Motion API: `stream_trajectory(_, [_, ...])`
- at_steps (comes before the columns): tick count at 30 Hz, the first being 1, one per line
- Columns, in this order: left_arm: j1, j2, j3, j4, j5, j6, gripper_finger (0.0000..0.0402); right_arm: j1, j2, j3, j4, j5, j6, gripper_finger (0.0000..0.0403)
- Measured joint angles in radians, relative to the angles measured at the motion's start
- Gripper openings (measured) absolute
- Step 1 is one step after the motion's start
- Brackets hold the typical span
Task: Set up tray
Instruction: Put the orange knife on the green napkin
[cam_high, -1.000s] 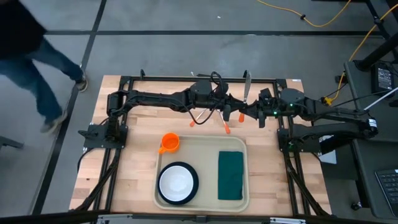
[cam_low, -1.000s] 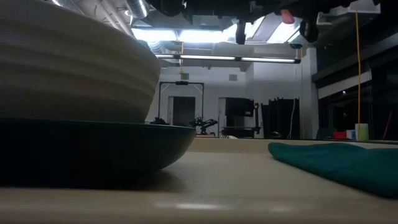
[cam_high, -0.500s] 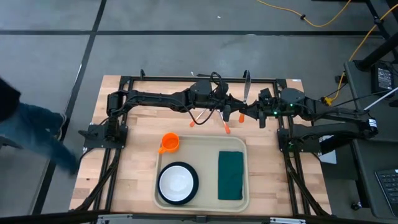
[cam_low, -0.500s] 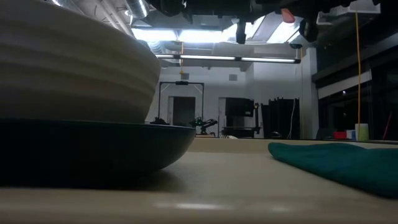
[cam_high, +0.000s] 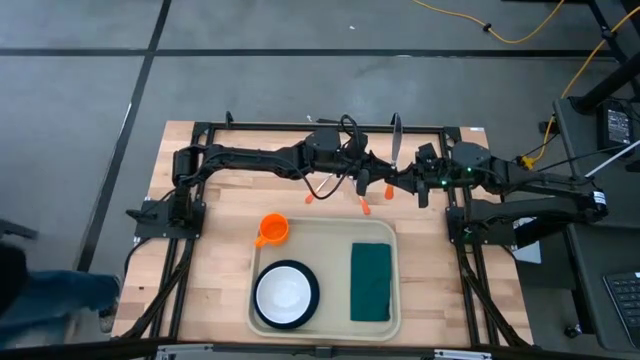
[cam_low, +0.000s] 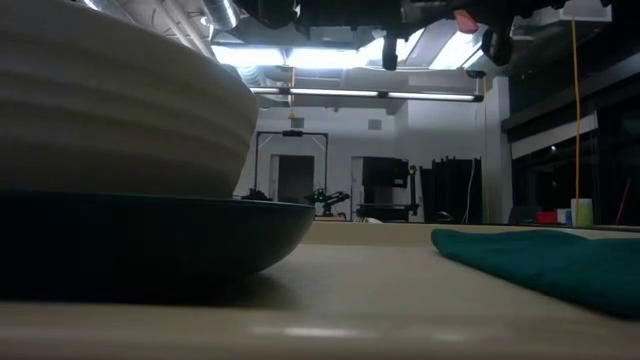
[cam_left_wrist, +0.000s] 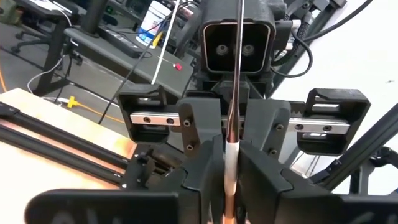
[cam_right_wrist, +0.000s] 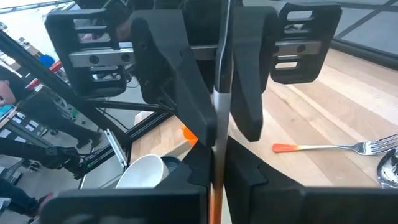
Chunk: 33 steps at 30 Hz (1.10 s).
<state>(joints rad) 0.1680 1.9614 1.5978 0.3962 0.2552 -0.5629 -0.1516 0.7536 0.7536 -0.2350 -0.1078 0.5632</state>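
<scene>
The right (cam_high: 394, 182) gripper pinches one utensil (cam_high: 395, 140) while the left opens to let go. The tray (cam_high: 330, 233) lies in front of the grippers, its long axis crossing the table.

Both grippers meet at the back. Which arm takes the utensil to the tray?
Probably right. The right gripper clamps the utensil while the left gripper lets go, and the tray's napkin lies on the right arm's side.

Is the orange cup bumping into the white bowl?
Apart. The high view shows a strip of bare tray between the orange cup and the white bowl.
</scene>
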Motion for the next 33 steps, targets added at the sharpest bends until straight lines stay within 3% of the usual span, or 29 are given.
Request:
stream_trajectory(13, [0.005,-0.055,-0.002,-0.032,0.063,-0.025,0.0149,0.000,-0.005,0.001,-0.019,-0.008,0.001,0.0025])
stream_trajectory(19, [0.032,-0.145,-0.001,-0.152,0.081,-0.008,0.0165,0.013,-0.050,-0.001,-0.136,-0.027,0.117,0.0025])
stream_trajectory(26, [0.062,-0.275,0.000,-0.317,-0.002,0.113,0.0159,0.132,-0.133,-0.078,-0.205,0.016,0.316,0.0025])
stream_trajectory(33, [0.066,-0.372,0.000,-0.461,-0.141,0.203,0.0157,0.320,-0.210,-0.296,0.041,0.173,0.554,0.0025])
